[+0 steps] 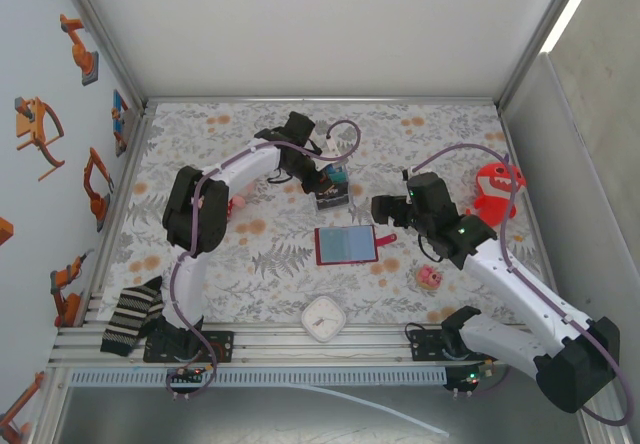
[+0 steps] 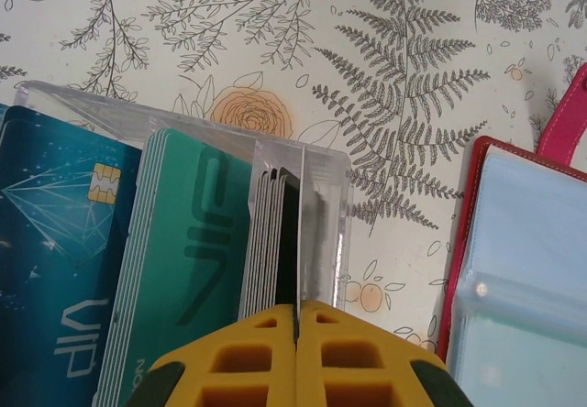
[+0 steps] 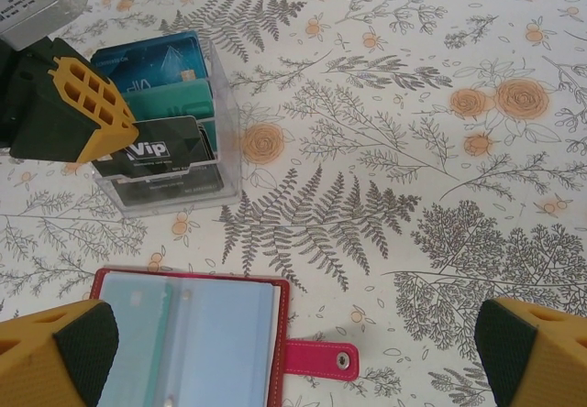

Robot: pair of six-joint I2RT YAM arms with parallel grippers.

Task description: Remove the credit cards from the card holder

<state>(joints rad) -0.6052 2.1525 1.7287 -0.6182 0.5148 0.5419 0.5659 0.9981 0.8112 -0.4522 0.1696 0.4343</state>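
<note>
Several credit cards [image 2: 55,242] already stand in the clear box [image 2: 330,164] on the left, and the left gripper [image 2: 296,311] is pinched tight on one dark card [image 2: 287,233] right in that box, so I'd guess most of the job is done. Mid-table, the card holder [image 1: 345,245] lies flat and open, its pockets [image 3: 220,334] looking pale, though I can't tell if any cards remain inside. The right gripper [image 1: 384,212] hangs just beside it, jaws spread wide, holding nothing.

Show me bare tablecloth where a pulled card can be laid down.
Free: the patch bounded by the left arm, card holder and white clock; also the near strip between clock and pink toy. Crowded: around the clear card box, left pincer and right pincer.
</note>
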